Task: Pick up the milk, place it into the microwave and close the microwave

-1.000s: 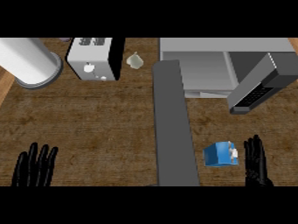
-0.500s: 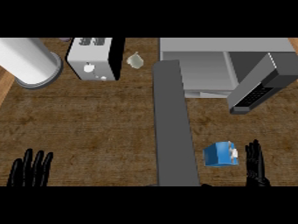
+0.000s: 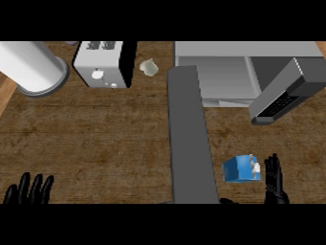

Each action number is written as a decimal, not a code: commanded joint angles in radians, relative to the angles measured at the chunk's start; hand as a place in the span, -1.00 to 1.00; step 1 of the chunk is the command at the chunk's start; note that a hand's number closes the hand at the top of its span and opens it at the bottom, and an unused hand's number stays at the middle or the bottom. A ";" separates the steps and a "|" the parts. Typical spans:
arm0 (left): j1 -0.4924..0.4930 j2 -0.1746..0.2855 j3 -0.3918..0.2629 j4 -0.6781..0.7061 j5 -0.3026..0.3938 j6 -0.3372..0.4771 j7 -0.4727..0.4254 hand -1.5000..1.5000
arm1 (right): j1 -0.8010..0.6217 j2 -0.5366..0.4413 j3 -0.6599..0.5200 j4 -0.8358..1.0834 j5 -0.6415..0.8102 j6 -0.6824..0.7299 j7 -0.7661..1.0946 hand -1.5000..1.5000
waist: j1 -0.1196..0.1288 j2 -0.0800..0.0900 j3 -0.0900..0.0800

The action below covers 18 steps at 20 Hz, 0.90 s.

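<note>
A small blue milk carton point(image 3: 241, 168) stands on the wooden counter at the lower right. My right hand point(image 3: 274, 181) is just to its right, fingers straight and pointing up, close beside the carton; I cannot tell whether they touch. The grey microwave point(image 3: 225, 76) sits at the upper right with its door point(image 3: 288, 92) swung open towards the front. My left hand point(image 3: 30, 189) shows at the lower left edge, open, fingers up, resting.
The microwave door, a long grey bar point(image 3: 190, 136), runs down the middle of the counter, left of the carton. A white toaster point(image 3: 103, 70) and a large white cylinder point(image 3: 26, 68) stand at the upper left. A small pale object point(image 3: 150, 67) lies beside the toaster.
Both hands have sunk slightly towards the lower edge. The milk carton and microwave door have not moved.
</note>
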 commanded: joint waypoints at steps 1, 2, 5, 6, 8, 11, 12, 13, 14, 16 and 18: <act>-0.083 -0.049 -0.032 0.035 -0.043 0.066 0.029 -1.00 | -0.023 -0.016 -0.014 0.030 0.000 0.019 -0.024 -1.00 | -0.004 0.000 0.000; 0.007 0.020 0.046 0.053 0.045 -0.042 -0.072 -1.00 | 0.025 0.012 0.019 -0.018 0.014 -0.002 -0.012 -1.00 | -0.002 -0.001 -0.001; 0.044 -0.035 -0.078 -0.047 -0.038 0.031 -0.006 -1.00 | -0.121 -0.030 -0.069 0.182 -0.023 0.062 -0.103 -1.00 | 0.002 0.000 0.000; 0.004 -0.025 -0.014 0.069 -0.017 0.012 -0.073 -1.00 | -0.003 -0.022 0.007 -0.038 0.016 0.020 -0.003 -1.00 | -0.003 -0.001 -0.001; 0.060 0.021 0.020 -0.018 0.045 -0.030 -0.042 -1.00 | -0.147 -0.032 -0.055 0.170 -0.010 0.068 -0.097 -1.00 | 0.004 0.000 0.000; -0.061 0.016 0.042 0.023 0.049 0.003 0.035 -1.00 | -0.129 -0.062 -0.052 0.132 -0.008 0.090 -0.061 -1.00 | -0.003 0.001 0.000; 0.053 0.043 0.031 -0.049 0.065 -0.036 0.007 -1.00 | -0.157 -0.022 -0.047 0.159 -0.010 0.074 -0.071 -1.00 | 0.002 0.000 0.000; 0.012 -0.011 -0.038 0.006 -0.012 0.014 0.002 -1.00 | -0.078 -0.014 -0.027 0.155 -0.003 0.091 -0.109 -1.00 | -0.002 0.000 0.000; 0.005 0.012 0.021 0.069 0.027 -0.038 -0.082 -1.00 | -0.160 0.000 -0.047 0.195 -0.007 0.067 -0.101 -1.00 | 0.000 0.000 0.000; -0.012 0.009 0.003 -0.004 0.019 0.007 0.017 -1.00 | -0.203 -0.002 -0.068 0.230 -0.023 0.072 -0.078 -1.00 | 0.000 0.000 0.000; -0.022 0.013 0.030 0.123 0.035 -0.050 -0.096 -1.00 | -0.221 -0.021 -0.074 0.235 -0.023 0.081 -0.059 -1.00 | 0.000 0.000 0.000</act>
